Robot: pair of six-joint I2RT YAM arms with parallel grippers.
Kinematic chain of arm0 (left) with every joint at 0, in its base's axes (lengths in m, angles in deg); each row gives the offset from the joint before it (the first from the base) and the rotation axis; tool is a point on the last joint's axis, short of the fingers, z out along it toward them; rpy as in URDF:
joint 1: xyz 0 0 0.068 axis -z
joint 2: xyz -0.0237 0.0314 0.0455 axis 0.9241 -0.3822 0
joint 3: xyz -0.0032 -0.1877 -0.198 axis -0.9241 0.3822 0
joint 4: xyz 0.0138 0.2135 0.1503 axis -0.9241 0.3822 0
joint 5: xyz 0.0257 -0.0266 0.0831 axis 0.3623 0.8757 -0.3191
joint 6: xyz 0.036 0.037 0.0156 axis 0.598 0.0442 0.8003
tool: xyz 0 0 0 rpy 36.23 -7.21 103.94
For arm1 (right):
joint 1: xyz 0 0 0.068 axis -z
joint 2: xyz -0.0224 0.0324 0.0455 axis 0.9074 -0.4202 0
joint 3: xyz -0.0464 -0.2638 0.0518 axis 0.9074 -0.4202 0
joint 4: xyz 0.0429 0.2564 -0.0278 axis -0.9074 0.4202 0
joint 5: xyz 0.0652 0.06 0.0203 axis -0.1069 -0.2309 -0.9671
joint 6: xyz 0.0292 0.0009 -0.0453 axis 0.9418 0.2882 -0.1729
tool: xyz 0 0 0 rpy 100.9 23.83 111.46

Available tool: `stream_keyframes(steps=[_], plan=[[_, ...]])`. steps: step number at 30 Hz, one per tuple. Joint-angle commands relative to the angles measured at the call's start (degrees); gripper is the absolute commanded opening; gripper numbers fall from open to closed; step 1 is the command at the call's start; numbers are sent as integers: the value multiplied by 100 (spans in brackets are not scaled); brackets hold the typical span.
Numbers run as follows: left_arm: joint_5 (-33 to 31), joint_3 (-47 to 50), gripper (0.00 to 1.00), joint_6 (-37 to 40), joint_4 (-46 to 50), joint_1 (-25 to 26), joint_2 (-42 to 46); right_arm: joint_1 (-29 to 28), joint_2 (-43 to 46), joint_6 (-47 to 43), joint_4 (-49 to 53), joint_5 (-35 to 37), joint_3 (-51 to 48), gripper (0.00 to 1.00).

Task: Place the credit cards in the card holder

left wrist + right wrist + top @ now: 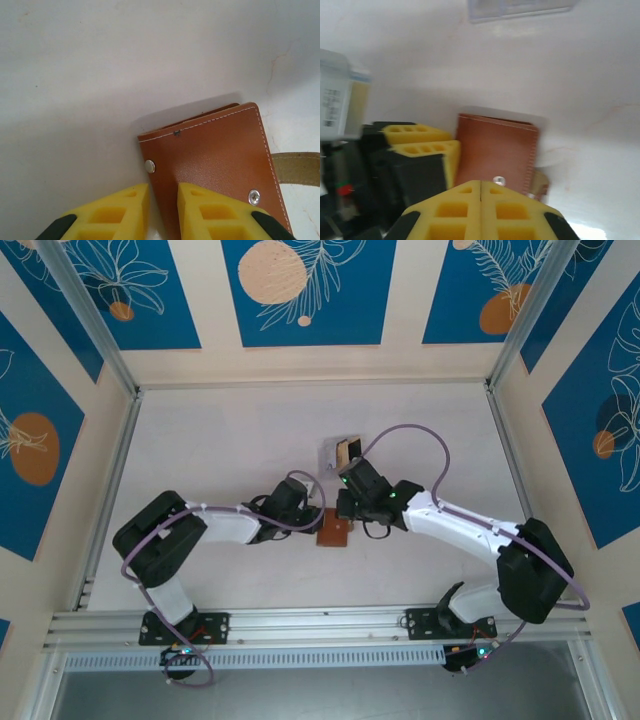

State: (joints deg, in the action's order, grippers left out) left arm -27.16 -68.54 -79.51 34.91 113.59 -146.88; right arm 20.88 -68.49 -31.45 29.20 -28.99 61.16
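Lying on desk [75,60]: one card holder [215,150], folded, brown side up, two snap studs showing
Left end effector [163,192]: one, pinching card holder's edge
Right end effector [481,185]: one, closed, empty, above card holder's far right part
Clear box [520,7]: one, beyond card holder

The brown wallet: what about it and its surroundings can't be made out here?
1. Card holder pockets: left wrist view, closed cover hides them.
2. Left gripper hold: left wrist view, its own fingers cover the contact; pinching or pressing, unclear.
3. Clear box contents: top view, too small to count; right wrist view, blurred and cut off by the top edge.
4. Tan strap: left wrist view, cut off by the right edge.
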Motion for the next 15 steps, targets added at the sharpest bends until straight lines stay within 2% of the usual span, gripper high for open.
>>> stream_keyframes(steps=[1, 8, 15], plan=[[-160, 152, 22, -88, 424, 96, 70, -3, -404, -71, -77, -531, 177, 3], [-225, 191, 21, -112, 418, 115, 92, 180, -1020, 22, -280, -572, 1, 1], [-229, 361, 21, -116, 346, 114, 134, 336, -953, 161, -276, -409, -450, 0]])
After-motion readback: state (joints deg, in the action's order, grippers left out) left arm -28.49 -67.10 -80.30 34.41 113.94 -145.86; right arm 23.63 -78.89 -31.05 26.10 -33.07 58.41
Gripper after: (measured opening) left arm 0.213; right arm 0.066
